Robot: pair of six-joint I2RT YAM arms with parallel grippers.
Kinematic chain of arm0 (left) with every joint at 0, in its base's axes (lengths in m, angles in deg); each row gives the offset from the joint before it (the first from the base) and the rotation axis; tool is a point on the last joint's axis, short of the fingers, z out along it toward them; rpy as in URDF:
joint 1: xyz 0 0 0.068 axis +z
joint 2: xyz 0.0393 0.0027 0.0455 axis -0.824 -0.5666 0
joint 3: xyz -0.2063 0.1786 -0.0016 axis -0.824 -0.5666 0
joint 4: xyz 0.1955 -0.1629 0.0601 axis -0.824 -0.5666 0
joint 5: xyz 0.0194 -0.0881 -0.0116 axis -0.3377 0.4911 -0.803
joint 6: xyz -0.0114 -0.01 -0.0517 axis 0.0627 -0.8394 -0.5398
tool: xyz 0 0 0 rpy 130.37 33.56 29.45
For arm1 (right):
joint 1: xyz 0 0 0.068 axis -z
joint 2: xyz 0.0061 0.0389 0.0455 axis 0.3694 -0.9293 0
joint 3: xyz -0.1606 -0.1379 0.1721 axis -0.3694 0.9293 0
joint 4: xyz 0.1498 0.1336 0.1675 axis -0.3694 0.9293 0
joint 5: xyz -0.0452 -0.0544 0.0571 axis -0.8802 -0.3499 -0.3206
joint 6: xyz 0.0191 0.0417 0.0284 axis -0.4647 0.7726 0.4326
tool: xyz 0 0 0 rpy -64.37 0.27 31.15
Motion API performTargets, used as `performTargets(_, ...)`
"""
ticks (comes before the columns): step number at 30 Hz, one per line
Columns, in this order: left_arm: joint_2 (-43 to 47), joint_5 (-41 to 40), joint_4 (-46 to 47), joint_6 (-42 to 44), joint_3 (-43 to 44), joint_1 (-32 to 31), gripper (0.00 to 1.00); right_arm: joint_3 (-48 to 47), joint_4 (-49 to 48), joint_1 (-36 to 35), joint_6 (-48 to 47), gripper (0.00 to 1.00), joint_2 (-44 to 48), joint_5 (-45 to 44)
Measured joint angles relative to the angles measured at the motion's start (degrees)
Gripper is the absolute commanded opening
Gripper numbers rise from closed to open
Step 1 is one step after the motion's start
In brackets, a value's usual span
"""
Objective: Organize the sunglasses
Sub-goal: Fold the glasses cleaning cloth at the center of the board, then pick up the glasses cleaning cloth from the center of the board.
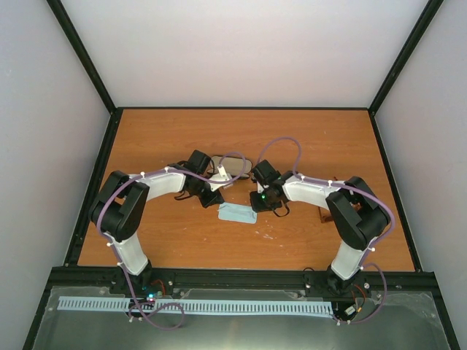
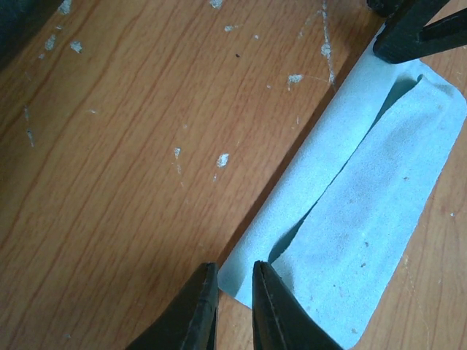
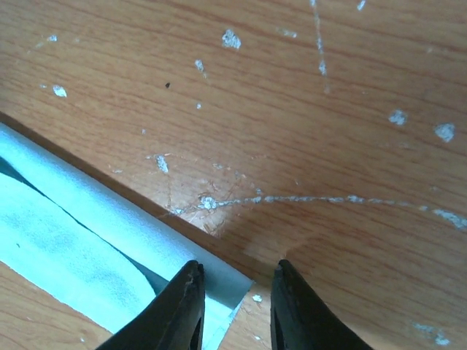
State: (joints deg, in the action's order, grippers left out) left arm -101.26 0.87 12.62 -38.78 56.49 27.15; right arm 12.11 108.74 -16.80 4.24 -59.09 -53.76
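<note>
The pale blue cloth (image 1: 237, 214) lies folded into a long strip on the table between both arms. My left gripper (image 1: 222, 198) is at its left end. In the left wrist view the gripper (image 2: 232, 266) is narrowly open, its tips astride a corner of the cloth (image 2: 365, 197). My right gripper (image 1: 257, 211) is at the right end. In the right wrist view it (image 3: 238, 264) is open over a corner of the cloth (image 3: 87, 240). A thin brown shape (image 1: 323, 215), seemingly the sunglasses, shows partly behind the right arm.
A dark-rimmed oblong thing with a grey inside (image 1: 234, 166), likely the case, lies just behind the two wrists. The right gripper's black fingers (image 2: 416, 36) show at the top right of the left wrist view. The wooden table (image 1: 182, 240) is scratched, with black rails around it.
</note>
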Motion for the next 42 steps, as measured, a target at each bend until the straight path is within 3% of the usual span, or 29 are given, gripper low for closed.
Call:
performTargets(11,0.00,-0.02,0.02,-0.04,0.00,0.00,0.23,0.35,-0.72,0.00,-0.37,0.06,-0.28,1.25)
performTargets(32,-2.05,0.87,0.22,0.17,-0.11,0.00,0.25,0.52,-0.79,0.00,-0.26,0.05,-0.33,0.85)
performTargets(34,-2.12,1.05,0.20,0.26,-0.09,0.00,0.22,0.52,-0.76,0.00,-0.26,0.04,-0.33,0.83)
performTargets(39,-2.54,1.38,0.31,0.63,0.04,0.02,0.02,0.52,-0.76,0.00,-0.26,0.04,-0.33,0.81)
performTargets(42,-2.75,1.62,0.24,0.96,0.13,0.02,0.00,0.52,-0.76,0.00,-0.26,0.03,-0.33,0.79)
